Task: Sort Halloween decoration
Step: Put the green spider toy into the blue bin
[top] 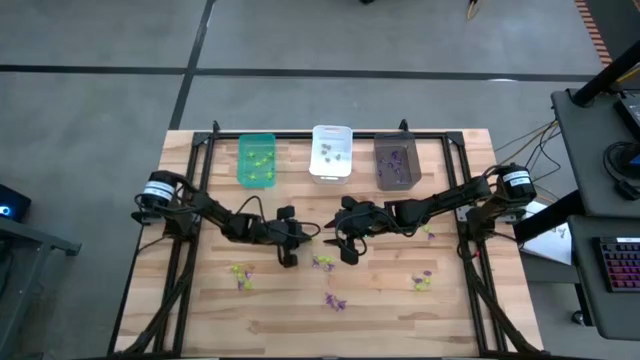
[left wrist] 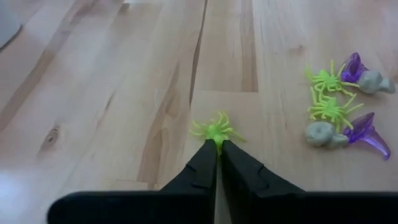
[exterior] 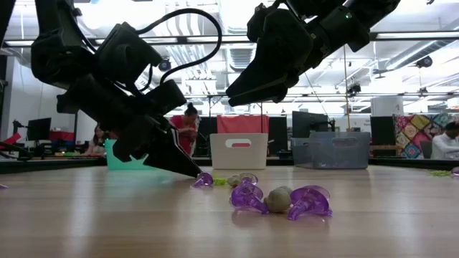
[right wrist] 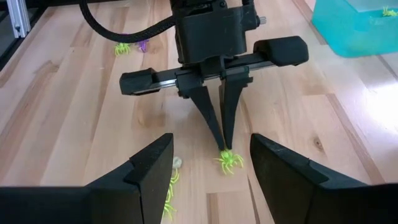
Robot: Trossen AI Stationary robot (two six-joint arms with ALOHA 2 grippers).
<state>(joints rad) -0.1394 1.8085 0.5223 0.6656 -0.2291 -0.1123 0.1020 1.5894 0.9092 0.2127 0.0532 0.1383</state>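
Note:
Small Halloween decoration pieces lie scattered on the wooden table (top: 200,300). My left gripper (left wrist: 217,149) is down at the table, shut on one yellow-green spider (left wrist: 216,130), also seen from the right wrist as the spider (right wrist: 229,162) under the left gripper (right wrist: 222,144). Just to its right lies a cluster (left wrist: 336,112) of yellow-green, purple and greyish pieces. My right gripper (right wrist: 211,180) hangs open above the table, a little right of the left one, touching nothing. In the high view the left gripper (top: 290,258) and right gripper (top: 350,255) face each other at mid-table. My left gripper pinches the spider's near edge (left wrist: 217,140) between its two fingers, only at their free ends. The fingers (right wrist: 214,124) slant down from the table's left. The spider lies flat on the table, most of it sticking out past the fingertips.
Three bins stand along the far edge: green (top: 257,160), white (top: 331,152), dark grey (top: 397,162), each with pieces inside. More loose pieces lie at the near left (top: 240,272), near middle (top: 335,300) and near right (top: 422,282). Black frame rails (top: 190,200) flank the table.

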